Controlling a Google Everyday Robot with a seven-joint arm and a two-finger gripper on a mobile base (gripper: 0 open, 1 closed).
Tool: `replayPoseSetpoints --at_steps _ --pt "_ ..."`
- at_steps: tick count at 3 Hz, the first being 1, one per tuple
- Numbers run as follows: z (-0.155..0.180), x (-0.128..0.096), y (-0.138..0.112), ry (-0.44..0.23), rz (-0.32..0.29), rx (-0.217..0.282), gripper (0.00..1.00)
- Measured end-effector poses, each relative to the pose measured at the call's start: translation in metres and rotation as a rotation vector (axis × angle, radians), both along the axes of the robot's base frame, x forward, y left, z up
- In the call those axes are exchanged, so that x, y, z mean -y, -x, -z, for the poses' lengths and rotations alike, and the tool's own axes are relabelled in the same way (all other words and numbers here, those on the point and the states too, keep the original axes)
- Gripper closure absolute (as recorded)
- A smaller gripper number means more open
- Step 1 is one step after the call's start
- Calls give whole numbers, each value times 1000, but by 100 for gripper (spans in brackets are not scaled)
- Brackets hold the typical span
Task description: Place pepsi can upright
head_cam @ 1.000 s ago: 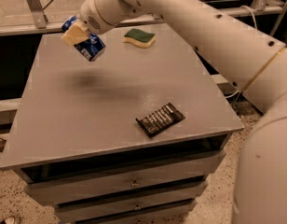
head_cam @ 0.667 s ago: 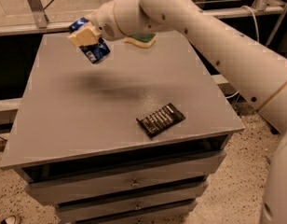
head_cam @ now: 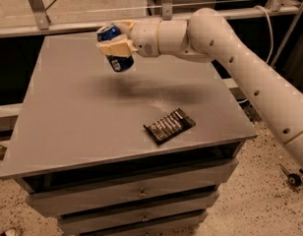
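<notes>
The pepsi can (head_cam: 118,59) is dark blue with a silver end and hangs in the air over the far middle of the grey table (head_cam: 68,117). It is tilted, nearly upright, with its silver top toward the upper left. My gripper (head_cam: 113,45) is shut on the pepsi can, its cream fingers (head_cam: 112,46) clamped across the can's middle. The white arm reaches in from the right. A shadow lies on the table below the can.
A flat black ridged packet (head_cam: 169,125) lies near the table's front right. Drawers (head_cam: 136,193) sit under the table top. A metal rail (head_cam: 68,26) runs behind the table. The speckled floor (head_cam: 259,200) shows at the right.
The arm has swung to the right and the can has moved with it, from over the far left corner toward the far middle. The can has turned more upright. The sponge is now hidden.
</notes>
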State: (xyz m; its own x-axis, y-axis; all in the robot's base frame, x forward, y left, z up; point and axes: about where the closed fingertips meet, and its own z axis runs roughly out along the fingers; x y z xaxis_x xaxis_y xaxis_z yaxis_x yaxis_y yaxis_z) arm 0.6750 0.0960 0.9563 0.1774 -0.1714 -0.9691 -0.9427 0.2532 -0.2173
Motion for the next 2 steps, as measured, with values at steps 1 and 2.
replayPoseSetpoints --at_steps 1,2 --pt "15 6 6 -42 -78 71 100" --pt "23 9 10 -67 -115 91 100"
